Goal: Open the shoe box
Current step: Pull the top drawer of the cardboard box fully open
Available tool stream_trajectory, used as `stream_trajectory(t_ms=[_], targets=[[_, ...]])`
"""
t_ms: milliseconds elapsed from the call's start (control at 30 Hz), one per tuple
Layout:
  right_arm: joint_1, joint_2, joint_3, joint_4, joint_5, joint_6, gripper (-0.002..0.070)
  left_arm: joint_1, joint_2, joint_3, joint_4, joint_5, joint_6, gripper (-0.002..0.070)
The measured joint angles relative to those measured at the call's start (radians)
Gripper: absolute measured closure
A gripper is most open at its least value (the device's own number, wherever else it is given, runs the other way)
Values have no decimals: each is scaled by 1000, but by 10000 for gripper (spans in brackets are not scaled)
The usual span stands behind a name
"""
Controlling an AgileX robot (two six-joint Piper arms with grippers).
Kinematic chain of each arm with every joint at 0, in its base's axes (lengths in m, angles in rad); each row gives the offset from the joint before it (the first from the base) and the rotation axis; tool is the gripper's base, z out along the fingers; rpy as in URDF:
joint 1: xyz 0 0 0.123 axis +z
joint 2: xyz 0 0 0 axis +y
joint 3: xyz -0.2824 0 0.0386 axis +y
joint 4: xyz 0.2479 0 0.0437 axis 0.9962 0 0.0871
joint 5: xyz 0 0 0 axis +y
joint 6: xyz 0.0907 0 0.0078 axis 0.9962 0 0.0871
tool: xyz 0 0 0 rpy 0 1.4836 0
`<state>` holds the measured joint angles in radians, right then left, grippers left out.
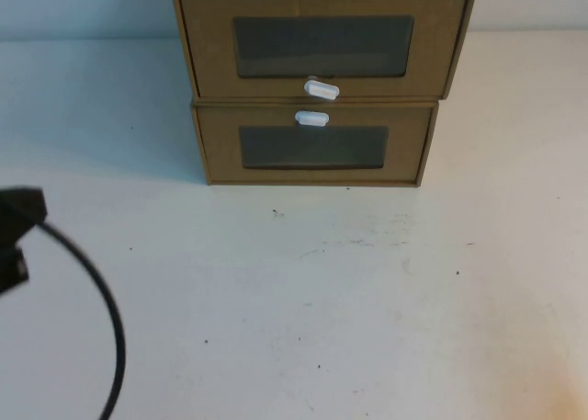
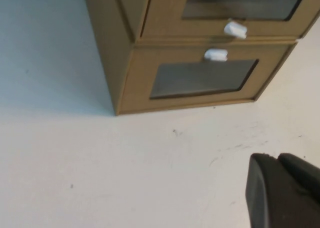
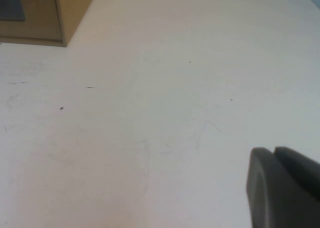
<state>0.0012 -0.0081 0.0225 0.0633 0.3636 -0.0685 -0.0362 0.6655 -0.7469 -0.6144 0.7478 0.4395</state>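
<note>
While the stacked shoe boxes [image 1: 312, 144] at top centre of the high view sit closed, my left pincer [image 2: 276, 159] and right pincer [image 3: 274, 151] hover well short, both pressed together. Next, I judge, one must part around a white handle [image 1: 312, 119].

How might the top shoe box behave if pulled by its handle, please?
The cardboard top shoe box is probably light and may slide on the lower box. Its small smooth handle may slip. The left gripper and right gripper hover over the table.
</note>
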Motion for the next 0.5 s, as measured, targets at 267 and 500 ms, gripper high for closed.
stream_trajectory(t_ms=[267, 500], targets=[[0, 0, 0, 0, 0, 0, 689, 2, 419, -504, -82, 215, 145, 680], [0, 0, 0, 0, 0, 0, 689, 2, 767, -958, -119, 363, 157, 680]])
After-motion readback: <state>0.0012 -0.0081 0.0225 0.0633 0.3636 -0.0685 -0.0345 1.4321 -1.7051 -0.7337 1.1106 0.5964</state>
